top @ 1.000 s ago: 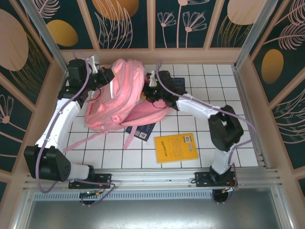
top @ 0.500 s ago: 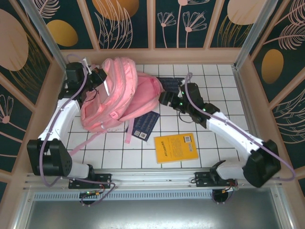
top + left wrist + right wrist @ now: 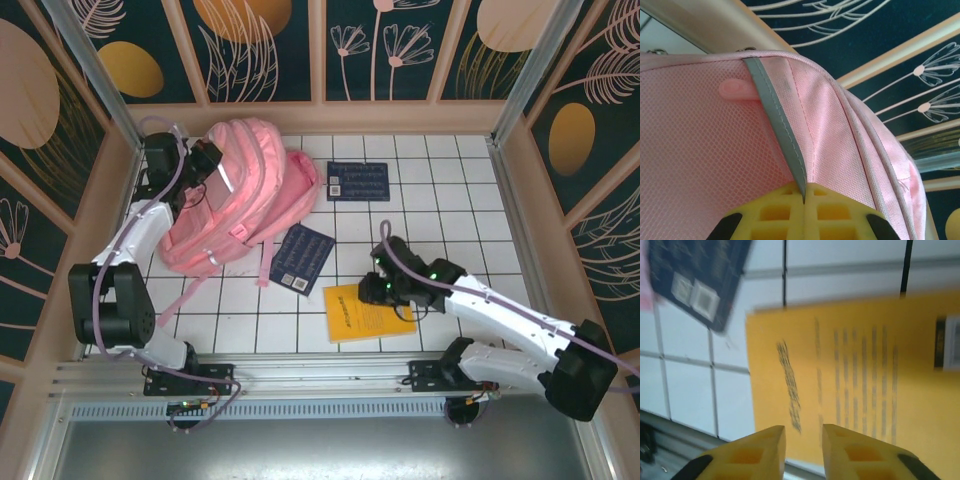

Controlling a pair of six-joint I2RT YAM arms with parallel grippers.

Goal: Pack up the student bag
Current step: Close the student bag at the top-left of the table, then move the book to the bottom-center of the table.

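The student bag (image 3: 250,190), a big pink backpack, lies at the back left of the tiled table. My left gripper (image 3: 210,160) is at its left side, raised off the table. In the left wrist view that gripper (image 3: 804,194) is shut on the bag's grey reflective stripe (image 3: 775,115), with pink fabric (image 3: 700,150) all around. My right gripper (image 3: 375,290) hovers over the upper edge of a yellow book (image 3: 350,318) near the front. The right wrist view has its jaws (image 3: 803,432) open by a narrow gap, nothing between them, above the yellow book (image 3: 865,370).
A dark blue book (image 3: 300,258) lies beside the bag's lower right edge, and shows too in the right wrist view (image 3: 695,275). Another dark blue book (image 3: 358,181) lies flat at the back centre. A pink strap (image 3: 175,300) trails toward the front left. Wooden walls enclose the table.
The right arm swung away from the bag to above the yellow book, its jaws narrowing. The left gripper kept hold while the bag shifted left, uncovering the back dark book.
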